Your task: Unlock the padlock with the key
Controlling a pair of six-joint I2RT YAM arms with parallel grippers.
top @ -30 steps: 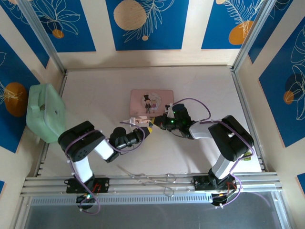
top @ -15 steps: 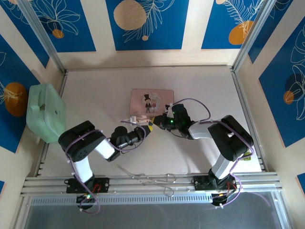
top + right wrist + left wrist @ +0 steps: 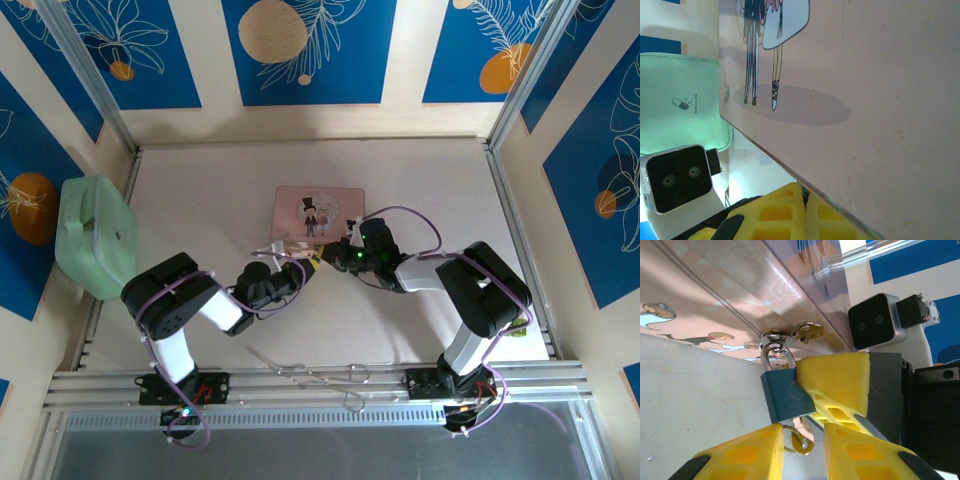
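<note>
Left wrist view: the key-turning step appears to be in hand. The padlock [image 3: 784, 397] hangs by its shackle from the latch of the pink box [image 3: 715, 300].
The left pincer [image 3: 805, 434] has its fingers apart either side of the key [image 3: 799, 442], just under the padlock, with no clamp evident. The right pincer [image 3: 832, 385], fingers together, touches the padlock's side. The likely next move is to pinch the key and twist it. Right wrist view adds the mint-green case [image 3: 685, 110]; top external shows both arms meeting at the box's near edge on the tabletop [image 3: 420, 180].

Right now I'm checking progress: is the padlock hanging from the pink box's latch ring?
Yes, the padlock has its shackle looped through the metal ring on the edge of the pink box in the left wrist view.
</note>
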